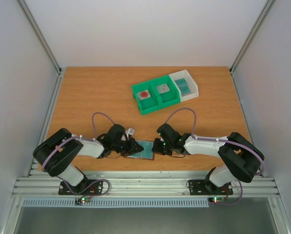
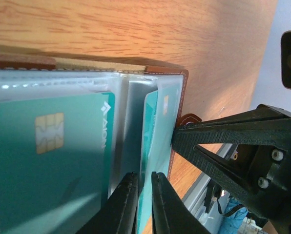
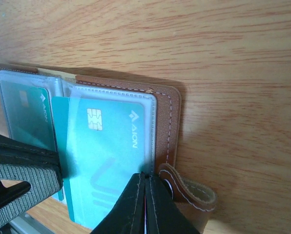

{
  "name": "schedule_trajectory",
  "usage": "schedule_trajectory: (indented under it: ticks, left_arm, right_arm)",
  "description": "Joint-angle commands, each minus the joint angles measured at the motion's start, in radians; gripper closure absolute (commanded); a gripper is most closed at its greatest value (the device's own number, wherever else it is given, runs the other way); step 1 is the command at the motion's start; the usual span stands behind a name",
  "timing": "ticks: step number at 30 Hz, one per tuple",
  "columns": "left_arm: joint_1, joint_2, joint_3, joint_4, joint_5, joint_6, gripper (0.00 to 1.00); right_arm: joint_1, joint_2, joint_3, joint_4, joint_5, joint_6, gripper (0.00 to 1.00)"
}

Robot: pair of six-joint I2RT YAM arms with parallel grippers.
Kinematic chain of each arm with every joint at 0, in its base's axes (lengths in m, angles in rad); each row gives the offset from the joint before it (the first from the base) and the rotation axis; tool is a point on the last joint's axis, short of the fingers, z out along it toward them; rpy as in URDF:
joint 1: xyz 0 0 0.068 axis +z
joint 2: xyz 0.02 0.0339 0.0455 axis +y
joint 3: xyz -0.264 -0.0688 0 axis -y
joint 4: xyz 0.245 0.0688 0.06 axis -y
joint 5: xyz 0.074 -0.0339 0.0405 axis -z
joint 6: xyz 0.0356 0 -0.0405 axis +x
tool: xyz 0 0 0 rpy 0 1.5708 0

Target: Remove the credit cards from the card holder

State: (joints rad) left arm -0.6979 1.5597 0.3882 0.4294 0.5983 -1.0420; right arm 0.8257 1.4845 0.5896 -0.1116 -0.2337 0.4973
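The green bins [image 1: 160, 106] sit well beyond the card holder [image 1: 144, 149].

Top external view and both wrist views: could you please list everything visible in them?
table: one, orange-brown wood, under everything.
card holder: one, brown leather, lying open near the table's near edge, between the grippers.
credit cards: at least two, teal, in the holder's clear pockets.
green bin: one, two compartments, far centre.
white bin: one, against the green bin's right end.
red-spotted tile: one, green bin's left compartment.
grey square: one, green bin's right compartment.
binned cards: count unclear, teal, in the white bin.
left gripper: black, fingers close together at the holder's middle pocket; grip unclear.
right gripper: black, shut, tips at the holder's edge by its tab.
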Motion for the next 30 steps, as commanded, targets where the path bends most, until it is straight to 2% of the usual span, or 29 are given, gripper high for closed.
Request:
schedule_trajectory:
  ticks: [1, 4, 8, 23, 30]
  left_arm:
    - [-0.007, -0.014, -0.018, 0.066, 0.003, 0.006, 0.94]
    - [-0.008, -0.013, -0.022, 0.077, 0.001, 0.007, 1.0]
    - [-0.006, -0.035, -0.039, 0.074, -0.009, 0.0, 1.0]
    - [-0.002, -0.15, -0.025, -0.16, -0.085, 0.088, 1.0]
    - [0.026, -0.185, -0.05, -0.177, -0.099, 0.078, 1.0]
  right_arm:
    - [0.006, 0.047, -0.037, -0.044, 0.063, 0.004, 0.97]
    - [0.007, 0.05, -0.041, -0.047, 0.074, 0.007, 0.98]
    - [0.007, 0.048, -0.044, -0.052, 0.08, 0.007, 0.99]
    - [0.006, 0.051, -0.028, -0.082, 0.099, -0.004, 0.99]
    - [0.006, 0.072, -0.02, -0.051, 0.08, 0.001, 0.99]
